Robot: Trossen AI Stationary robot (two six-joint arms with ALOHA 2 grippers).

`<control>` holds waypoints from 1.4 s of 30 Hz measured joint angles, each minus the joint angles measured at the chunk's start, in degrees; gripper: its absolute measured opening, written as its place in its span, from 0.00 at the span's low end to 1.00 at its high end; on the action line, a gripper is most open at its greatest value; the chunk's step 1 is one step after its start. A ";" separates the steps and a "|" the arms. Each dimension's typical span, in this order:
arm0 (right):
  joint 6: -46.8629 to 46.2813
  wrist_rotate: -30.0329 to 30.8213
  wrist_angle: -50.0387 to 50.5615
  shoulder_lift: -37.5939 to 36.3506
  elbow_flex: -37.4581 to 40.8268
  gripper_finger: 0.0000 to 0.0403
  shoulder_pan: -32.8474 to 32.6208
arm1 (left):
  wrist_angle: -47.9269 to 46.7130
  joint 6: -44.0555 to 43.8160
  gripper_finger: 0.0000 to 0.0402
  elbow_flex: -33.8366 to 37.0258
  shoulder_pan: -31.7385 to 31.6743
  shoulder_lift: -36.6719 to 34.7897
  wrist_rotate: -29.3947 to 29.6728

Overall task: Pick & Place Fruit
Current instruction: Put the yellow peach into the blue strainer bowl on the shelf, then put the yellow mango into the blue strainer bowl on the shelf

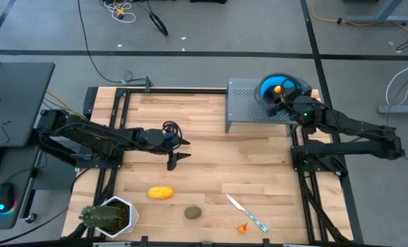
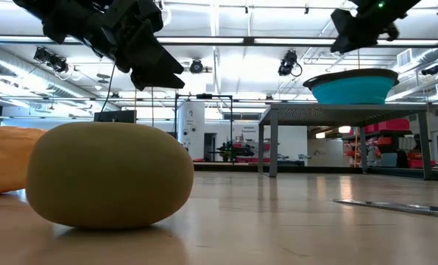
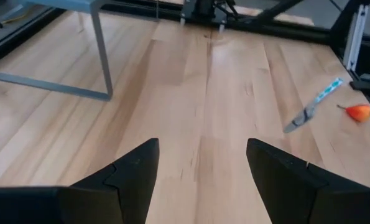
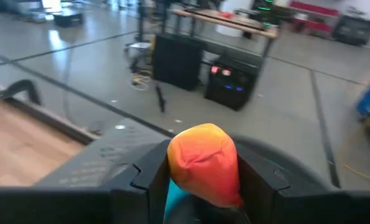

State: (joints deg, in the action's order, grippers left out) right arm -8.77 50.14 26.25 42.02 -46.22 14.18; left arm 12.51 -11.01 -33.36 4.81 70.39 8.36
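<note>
An orange-red fruit (image 4: 204, 162) sits in my shut right gripper (image 4: 203, 180), which hovers over the blue bowl (image 1: 269, 87) on the grey metal stand (image 1: 248, 103) at the table's far right. A yellow oblong fruit (image 1: 160, 193), an olive-brown fruit (image 1: 193, 213) and a small orange-red bit (image 1: 243, 228) lie on the table near its near edge. My left gripper (image 1: 183, 149) hangs open above the middle of the table, touching nothing. The low view shows the olive fruit (image 2: 108, 173) close up and the bowl (image 2: 355, 87) on the stand. My right gripper pinches the orange-red fruit by its two sides (image 4: 175, 168), one finger on each. The fruit is lifted clear and stands out past the fingers (image 4: 150, 171), above the bowl's blue inside (image 4: 174, 204).
A knife with a light-blue handle (image 1: 247, 213) lies near the orange-red bit, and also shows in the left wrist view as the knife (image 3: 312, 106) beside that bit (image 3: 359, 112). A spiky green plant in a white pot (image 1: 108, 216) stands at the near left corner. Bare wood spans the table's middle.
</note>
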 joint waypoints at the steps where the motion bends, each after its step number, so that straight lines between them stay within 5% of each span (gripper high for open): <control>1: -0.53 1.08 0.90 -0.37 0.00 0.38 0.14 | -0.49 0.31 0.63 0.00 0.24 0.00 0.00; 17: -1.40 3.27 2.37 -1.20 0.00 0.66 3.02 | -7.12 -0.05 0.63 -0.04 2.64 0.00 0.01; 21: -1.32 -9.01 -2.26 -1.20 0.00 0.66 2.85 | -8.48 -0.07 0.63 -0.05 3.11 -0.18 -0.78; 30: 4.61 -49.30 -8.76 5.42 0.00 0.67 -1.08 | -12.65 -1.50 0.63 -0.05 3.92 -4.15 -8.68; 42: 10.12 -48.41 -13.28 22.64 0.00 0.67 -15.59 | -20.91 -5.22 0.63 -1.96 13.15 -4.87 -9.16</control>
State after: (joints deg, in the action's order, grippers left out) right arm 1.36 1.74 12.97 64.66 -46.22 -1.41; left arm -8.40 -16.23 -35.32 17.96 65.52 -0.80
